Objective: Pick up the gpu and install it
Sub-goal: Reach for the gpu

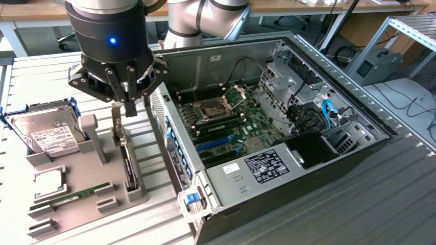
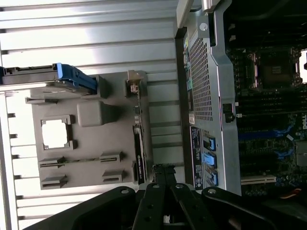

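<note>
The gpu (image 1: pixel 128 166) is stood on edge in a slot of the gray holder (image 1: pixel 75 204), just below the jaws. Its long axis is laid alongside the computer case (image 1: pixel 225 186). The jaws are closed fully, and nothing is seen gripped between them.

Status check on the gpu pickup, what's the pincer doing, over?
Pincer shut, empty, over the gray holder. Gpu on edge in its slot, not gripped. Hard drive apart at exterior view's left, nothing blocking.
</note>
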Tool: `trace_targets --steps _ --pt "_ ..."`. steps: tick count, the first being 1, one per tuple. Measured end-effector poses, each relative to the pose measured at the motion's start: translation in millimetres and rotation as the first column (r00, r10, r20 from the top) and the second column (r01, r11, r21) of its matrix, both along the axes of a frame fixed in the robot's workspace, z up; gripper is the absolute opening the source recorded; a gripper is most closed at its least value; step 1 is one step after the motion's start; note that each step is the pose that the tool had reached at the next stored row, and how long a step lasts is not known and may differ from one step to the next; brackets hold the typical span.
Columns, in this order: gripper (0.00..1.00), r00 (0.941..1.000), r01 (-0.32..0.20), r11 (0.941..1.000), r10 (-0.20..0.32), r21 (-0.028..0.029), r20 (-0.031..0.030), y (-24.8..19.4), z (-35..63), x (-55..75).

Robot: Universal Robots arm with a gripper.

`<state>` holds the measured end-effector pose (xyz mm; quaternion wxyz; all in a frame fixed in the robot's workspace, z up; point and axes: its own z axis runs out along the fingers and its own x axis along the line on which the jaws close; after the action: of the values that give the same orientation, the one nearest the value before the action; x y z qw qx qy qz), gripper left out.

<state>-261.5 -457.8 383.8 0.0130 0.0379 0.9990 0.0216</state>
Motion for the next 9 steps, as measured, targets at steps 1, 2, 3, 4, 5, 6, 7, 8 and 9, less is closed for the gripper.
trace_targets --steps 1,2,3,4,5,6,7,8,9 --pt "0.11 1.0 0.0 1.0 0.0 0.0001 0.0001 -0.4 -0.1 0.0" --pt "0.11 1.0 0.0 1.0 0.0 0.0 0.0001 -1.1 -0.1 0.0" --pt "0.11 1.0 0.0 1.0 0.0 0.0 0.0 -1.8 -0.1 0.0" --pt "0.11 1.0 0.0 1.0 0.0 0.0 0.0 -2.2 -0.1 0.0" --pt "0.11 1.0 0.0 1.0 0.0 0.0 0.0 -2.6 -0.2 0.0" --pt "0.11 1.0 0.0 1.0 0.0 0.0 0.0 -2.9 -0.2 0.0" --pt "0.11 1.0 0.0 1.0 0.0 0.0 0.0001 -3.2 -0.2 0.0" --pt "0.11 1.0 0.0 1.0 0.0 0.0001 0.0001 -3.4 -0.3 0.0" --pt "0.11 1.0 0.0 1.0 0.0 0.0 0.0001 -3.7 -0.3 0.0"
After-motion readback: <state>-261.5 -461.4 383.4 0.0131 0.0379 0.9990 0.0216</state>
